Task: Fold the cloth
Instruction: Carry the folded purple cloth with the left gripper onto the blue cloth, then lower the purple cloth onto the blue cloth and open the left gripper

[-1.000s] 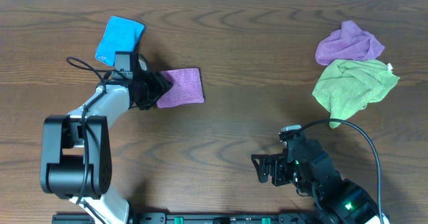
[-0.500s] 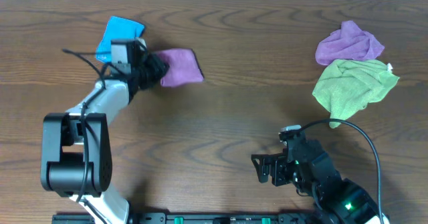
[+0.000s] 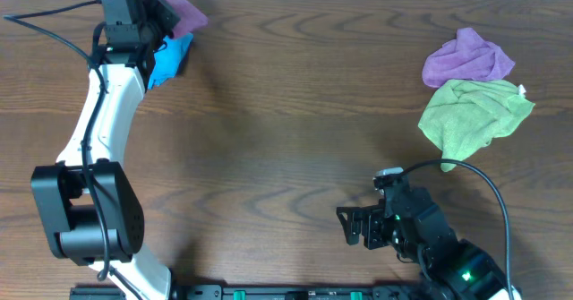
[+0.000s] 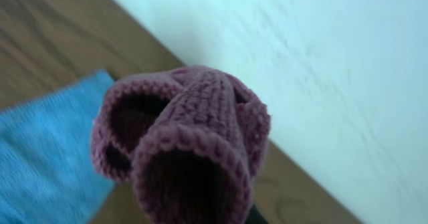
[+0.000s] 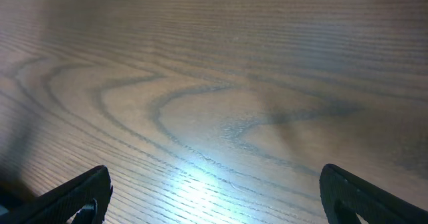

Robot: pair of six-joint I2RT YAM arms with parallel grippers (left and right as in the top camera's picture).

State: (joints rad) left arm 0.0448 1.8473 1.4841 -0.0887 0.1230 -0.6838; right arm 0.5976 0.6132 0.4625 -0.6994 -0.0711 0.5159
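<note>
Nearest the front edge, right gripper (image 3: 358,227) sits low over bare wood, fingers spread wide, nothing between them; its own wrist view shows only table (image 5: 221,103) grain between the two dark fingertips. It takes no part in the work at present. Middle ground, right side: lime-green cloth (image 3: 474,112) in a loose heap, violet cloth (image 3: 467,58) crumpled just behind and touching it; the green one's near tip lies close to the right arm. Far left corner: left arm stretched right out, left gripper (image 3: 157,18) clamped tight on the cloth (image 3: 183,13), the pinkish-mauve one. The cloth hangs bunched from the jaws at the table's far edge, next to and partly above a blue cloth (image 3: 170,58) that lies on the wood. Left wrist view gives the cloth (image 4: 180,144) as a doubled-over roll with stitched hems curling toward the lens, blue cloth (image 4: 40,157) below and to the left, a white surface (image 4: 321,70) beyond the table edge. White tag seen on the lime-green cloth's right edge. Judgement: the cloth looks gathered in layers, but a tidy fold cannot be confirmed while it is pinched up like this. Left to do, as I read it: set it down flat, let go, and check the layers sit square.
</note>
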